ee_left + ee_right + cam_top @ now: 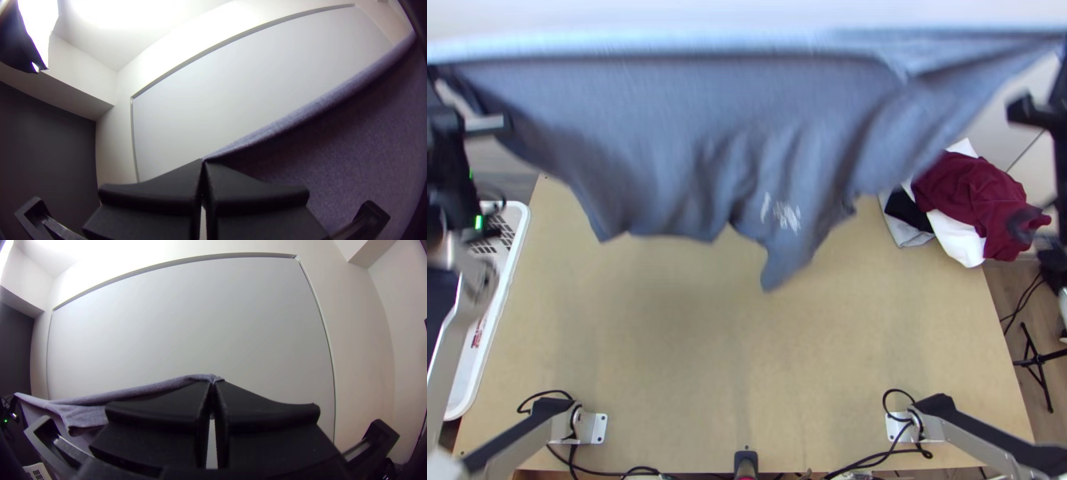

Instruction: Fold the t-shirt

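Note:
The blue-grey t-shirt (691,136) hangs stretched high above the table between the two arms, its upper edge taut and its lower part draping in loose folds. At the top view's left edge stands my left gripper (467,128); in the left wrist view the left gripper (203,162) is shut on one end of the taut edge of the shirt (356,133). My right gripper (1039,112) is at the top view's right edge; in the right wrist view the right gripper (212,383) pinches the other end of the fabric (133,391).
A white plastic basket (515,240) stands along the table's left side. Maroon, white and black clothes (967,200) lie in a pile at the table's far right corner. Bare wooden tabletop (747,352) spreads below the hanging shirt, with cables near the arm bases.

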Robot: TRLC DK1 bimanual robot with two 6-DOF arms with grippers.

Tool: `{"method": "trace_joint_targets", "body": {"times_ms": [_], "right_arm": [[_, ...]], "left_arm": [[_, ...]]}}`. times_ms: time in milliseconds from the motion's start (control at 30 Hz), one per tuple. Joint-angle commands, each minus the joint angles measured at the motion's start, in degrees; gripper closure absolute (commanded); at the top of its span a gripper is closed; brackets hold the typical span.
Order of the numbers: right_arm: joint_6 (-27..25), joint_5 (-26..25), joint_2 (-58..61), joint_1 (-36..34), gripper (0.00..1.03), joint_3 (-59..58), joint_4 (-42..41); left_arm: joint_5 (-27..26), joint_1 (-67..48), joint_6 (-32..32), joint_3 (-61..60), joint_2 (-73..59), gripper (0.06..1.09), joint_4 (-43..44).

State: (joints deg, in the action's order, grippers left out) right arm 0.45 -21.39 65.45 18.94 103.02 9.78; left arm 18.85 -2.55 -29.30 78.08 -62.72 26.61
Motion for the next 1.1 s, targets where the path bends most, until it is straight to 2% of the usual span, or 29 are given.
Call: {"method": "trace_joint_targets", "body": {"times_ms": [0, 267, 400, 467, 567, 700, 767, 833, 933, 1000, 1067], "right_arm": [[1.9, 1.9, -13.6, -1.7, 1.00, -9.1, 6.7], [1.7, 2.4, -16.5, -1.6, 1.00, -2.7, 12.6], [1.8, 4.9, -19.7, -1.4, 1.00, -1.8, 19.0], [3.4, 8.6, -22.0, -1.5, 1.00, -1.0, 23.9], [6.8, 13.9, -23.0, -3.1, 1.00, 3.9, 33.7], [7.7, 16.9, -22.2, -2.9, 1.00, 10.0, 43.8], [7.7, 18.7, -22.2, -2.1, 1.00, 10.8, 47.5], [8.1, 20.8, -22.2, -2.1, 1.00, 11.1, 51.0], [8.8, 21.9, -21.2, -2.1, 1.00, 12.5, 53.9], [11.9, 25.1, -16.3, -2.0, 1.00, 21.3, 58.7], [12.8, 27.1, -10.5, -2.0, 1.00, 30.2, 64.4]], "left_arm": [[0.4, -4.0, 0.9, -12.0, 18.4, 1.05, -8.0], [0.8, -4.0, 1.1, -7.7, 24.9, 1.05, -16.0], [0.8, -4.7, 2.1, -4.6, 28.1, 1.05, -16.9], [0.7, -5.6, 2.9, -2.2, 29.8, 1.05, -21.5], [0.7, -5.6, 6.4, -2.0, 32.9, 1.05, -27.8], [0.7, -5.7, 16.6, -4.0, 37.7, 1.05, -40.5], [-1.3, -5.8, 20.1, -5.9, 40.5, 1.05, -46.1], [-5.5, -5.6, 23.4, -7.6, 42.6, 1.05, -50.9], [-8.1, -5.5, 25.8, -9.6, 43.6, 1.05, -53.5], [-8.4, -5.5, 26.0, -10.1, 43.3, 1.05, -53.7], [-10.2, -5.5, 26.1, -9.8, 42.8, 1.05, -53.1]]}}
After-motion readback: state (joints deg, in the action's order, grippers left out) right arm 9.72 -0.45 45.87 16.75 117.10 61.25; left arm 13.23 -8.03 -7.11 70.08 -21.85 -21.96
